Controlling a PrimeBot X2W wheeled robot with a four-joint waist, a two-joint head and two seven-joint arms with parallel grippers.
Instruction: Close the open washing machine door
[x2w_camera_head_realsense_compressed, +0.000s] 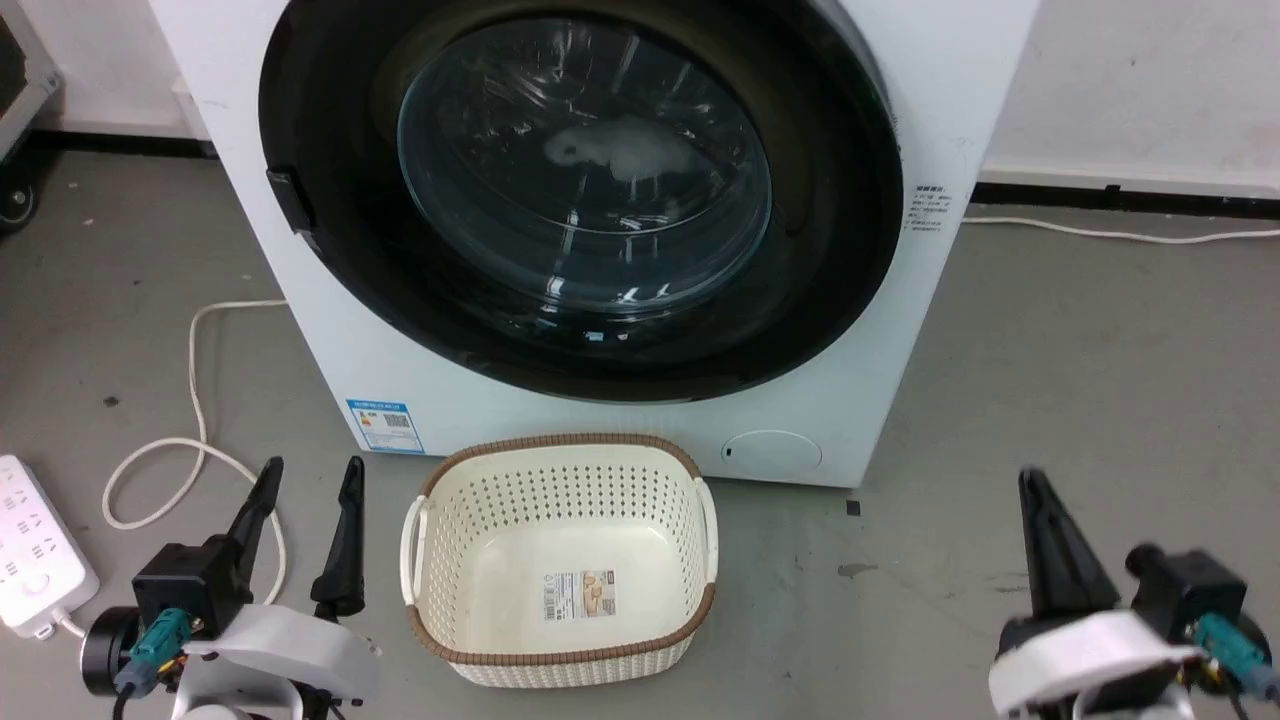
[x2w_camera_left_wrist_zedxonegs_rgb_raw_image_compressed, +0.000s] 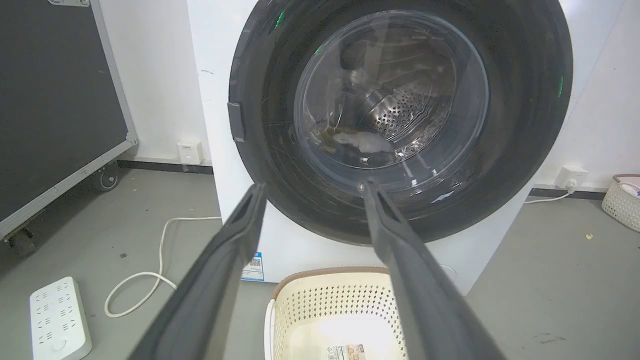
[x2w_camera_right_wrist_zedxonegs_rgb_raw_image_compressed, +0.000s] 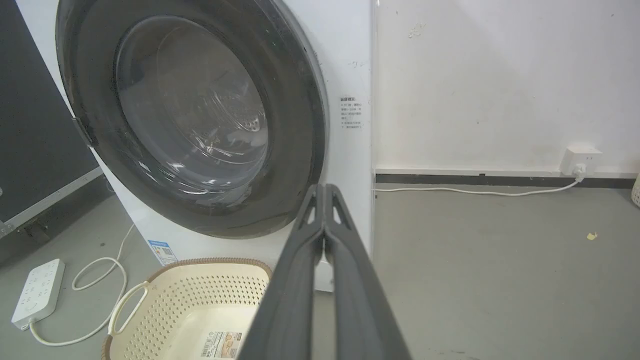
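Note:
The washing machine (x2w_camera_head_realsense_compressed: 850, 420) is a big white front-loader straight ahead. The washing machine door (x2w_camera_head_realsense_compressed: 585, 170) has a wide glossy black rim and a bulging glass window, and it lies flat against the machine's front with no gap showing. Its latch tab (x2w_camera_head_realsense_compressed: 290, 200) sits on the rim's left side. Through the glass a pale cloth (x2w_camera_left_wrist_zedxonegs_rgb_raw_image_compressed: 360, 142) rests in the steel drum. My left gripper (x2w_camera_head_realsense_compressed: 311, 468) is low at the left, open and empty, well short of the door (x2w_camera_left_wrist_zedxonegs_rgb_raw_image_compressed: 400, 100). My right gripper (x2w_camera_head_realsense_compressed: 1030, 480) is low at the right, shut on nothing, its tip (x2w_camera_right_wrist_zedxonegs_rgb_raw_image_compressed: 325, 187) pointing at the washer's right edge.
A cream perforated basket (x2w_camera_head_realsense_compressed: 560, 440) stands on the floor between my grippers, right before the washer. A white power strip (x2w_camera_head_realsense_compressed: 35, 545) and looped cable (x2w_camera_head_realsense_compressed: 190, 400) lie at the left. A black wheeled case (x2w_camera_left_wrist_zedxonegs_rgb_raw_image_compressed: 50, 100) stands further left. Bare grey floor (x2w_camera_right_wrist_zedxonegs_rgb_raw_image_compressed: 500, 275) lies to the right.

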